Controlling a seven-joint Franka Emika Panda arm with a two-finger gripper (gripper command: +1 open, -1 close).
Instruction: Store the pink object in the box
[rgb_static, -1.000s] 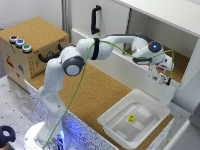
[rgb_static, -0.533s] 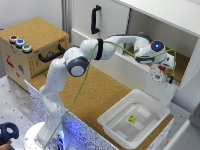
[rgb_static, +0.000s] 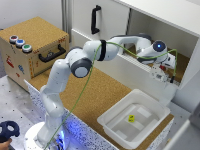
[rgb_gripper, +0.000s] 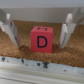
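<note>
Pink cube (rgb_gripper: 41, 39), black letter "D" facing the wrist camera, is sitting on the cork surface (rgb_gripper: 42, 54) inside the white shelf recess. It is lying between the 2 spread fingers (rgb_gripper: 8, 31) of the gripper (rgb_gripper: 38, 35), untouched. White box (rgb_static: 134, 119) is waiting well apart below. Versus 0.5 s ago, arm has reached further into the shelf and slightly down.

I am working in what is looking like a robotics lab. My base is sitting on a perforated metal table (rgb_static: 15, 100), with cork-covered surfaces (rgb_static: 100, 95) and a cork-clad crate with coloured buttons (rgb_static: 30, 47) standing around me.
</note>
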